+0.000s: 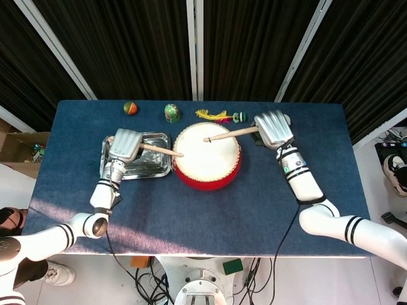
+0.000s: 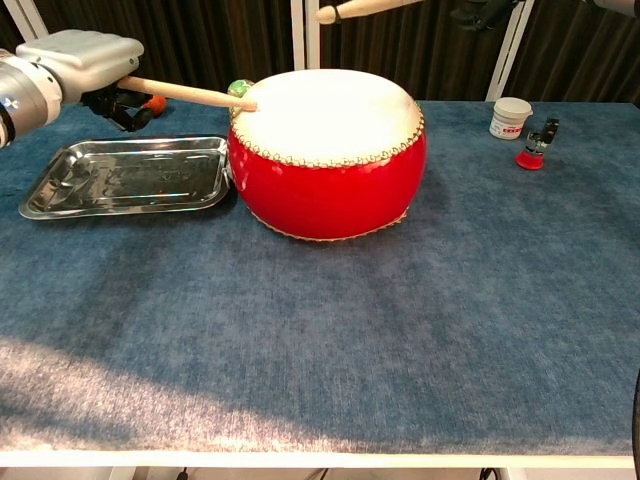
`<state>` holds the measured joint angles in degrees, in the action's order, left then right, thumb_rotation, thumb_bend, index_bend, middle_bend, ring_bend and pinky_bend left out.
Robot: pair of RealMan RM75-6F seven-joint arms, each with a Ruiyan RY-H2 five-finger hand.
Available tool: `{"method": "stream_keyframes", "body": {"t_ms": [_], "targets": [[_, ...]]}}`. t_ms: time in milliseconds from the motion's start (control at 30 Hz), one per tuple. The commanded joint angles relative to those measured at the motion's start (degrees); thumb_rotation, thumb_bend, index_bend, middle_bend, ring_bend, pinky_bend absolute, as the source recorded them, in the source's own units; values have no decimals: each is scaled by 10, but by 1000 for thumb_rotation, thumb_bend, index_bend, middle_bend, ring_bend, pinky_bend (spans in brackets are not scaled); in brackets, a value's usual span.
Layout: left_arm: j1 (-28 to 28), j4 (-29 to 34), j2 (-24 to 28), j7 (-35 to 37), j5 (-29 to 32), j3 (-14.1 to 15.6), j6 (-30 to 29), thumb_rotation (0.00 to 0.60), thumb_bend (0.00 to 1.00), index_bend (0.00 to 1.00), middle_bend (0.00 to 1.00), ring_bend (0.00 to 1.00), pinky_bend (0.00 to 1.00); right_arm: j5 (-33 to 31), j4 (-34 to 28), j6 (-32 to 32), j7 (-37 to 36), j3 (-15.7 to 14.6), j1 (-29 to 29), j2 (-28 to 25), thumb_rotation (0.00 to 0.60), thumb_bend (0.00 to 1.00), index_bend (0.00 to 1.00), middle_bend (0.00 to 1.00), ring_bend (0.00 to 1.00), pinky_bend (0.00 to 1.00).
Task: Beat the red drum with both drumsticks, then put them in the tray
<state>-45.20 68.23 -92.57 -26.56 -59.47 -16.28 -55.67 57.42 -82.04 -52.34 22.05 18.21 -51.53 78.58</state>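
Observation:
The red drum (image 1: 206, 170) (image 2: 325, 185) with its white skin stands mid-table. My left hand (image 1: 125, 145) (image 2: 80, 62) grips a wooden drumstick (image 1: 159, 150) (image 2: 190, 94) over the tray; the stick's tip touches the skin's left edge. My right hand (image 1: 274, 129) grips the other drumstick (image 1: 230, 134) (image 2: 360, 8), raised above the drum's far side with its tip clear of the skin. In the chest view only part of the right hand (image 2: 487, 12) shows at the top edge. The steel tray (image 1: 146, 166) (image 2: 120, 178) lies left of the drum.
Along the far edge sit a small ball (image 1: 130, 108), a green egg-shaped toy (image 1: 171, 113), a yellow toy (image 1: 216, 116), a white jar (image 2: 510, 118) and a small red-based item (image 2: 533, 148).

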Motion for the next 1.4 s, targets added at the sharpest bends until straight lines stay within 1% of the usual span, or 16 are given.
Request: {"method": "stream_keyframes", "body": {"t_ms": [33,167,233,333,467,533,600,700,833,967,1000,1033,1100,1200,1300,1400], "targets": [[11,44,32,7,-21,-6,-48,600,489,1000,1000,1000,1000,-26,27,30,38,-29,-3,11,600,497,1000,1000,1000,1000],[18,85,56,-4,-31,-10,-77,600,489,1000,1000,1000,1000,-46,74,60,97,-68,-19,39,600,499,1000,1000,1000,1000],[16,91,53,-9,-28,-8,-78,600,489,1000,1000,1000,1000,-56,85,58,118,-75,-24,49,600,500,1000,1000,1000,1000],[5,73,31,-24,-18,1,-59,600,488,1000,1000,1000,1000,-47,69,28,96,-56,-21,46,600,501,1000,1000,1000,1000],[-15,25,-14,-35,0,12,-24,600,488,1000,1000,1000,1000,-15,19,-18,37,-22,-6,13,600,501,1000,1000,1000,1000],[-25,-4,-33,-46,7,17,-8,600,489,1000,1000,1000,1000,-6,-4,-32,20,-11,1,-5,600,501,1000,1000,1000,1000],[-29,-19,-38,-52,7,17,-11,600,489,1000,1000,1000,1000,-8,-13,-33,17,-10,5,-14,600,501,1000,1000,1000,1000],[-22,-5,-25,-39,-9,5,-49,600,489,1000,1000,1000,1000,-20,-4,-17,33,-25,4,-13,600,501,1000,1000,1000,1000],[-9,56,19,-37,-34,-9,-100,600,489,1000,1000,1000,1000,-42,44,21,66,-56,-7,20,600,502,1000,1000,1000,1000],[-11,90,34,-46,-39,-14,-109,600,489,1000,1000,1000,1000,-53,87,45,116,-84,-22,48,600,503,1000,1000,1000,1000],[-13,91,32,-50,-36,-12,-105,600,489,1000,1000,1000,1000,-50,89,39,121,-84,-24,50,600,505,1000,1000,1000,1000],[-16,87,26,-55,-32,-9,-98,600,489,1000,1000,1000,1000,-42,84,23,113,-76,-23,50,600,505,1000,1000,1000,1000],[-22,74,9,-59,-24,-3,-84,600,489,1000,1000,1000,1000,-30,61,-1,77,-54,-16,42,600,506,1000,1000,1000,1000],[-33,24,-28,-70,-7,14,-50,600,489,1000,1000,1000,1000,0,11,-36,22,-23,-4,10,600,506,1000,1000,1000,1000],[-40,-15,-47,-85,5,21,-32,600,489,1000,1000,1000,1000,9,-19,-49,6,-12,4,-14,600,506,1000,1000,1000,1000],[-35,-9,-37,-74,0,11,-54,600,489,1000,1000,1000,1000,-3,-19,-33,10,-19,5,-17,600,506,1000,1000,1000,1000]]}}
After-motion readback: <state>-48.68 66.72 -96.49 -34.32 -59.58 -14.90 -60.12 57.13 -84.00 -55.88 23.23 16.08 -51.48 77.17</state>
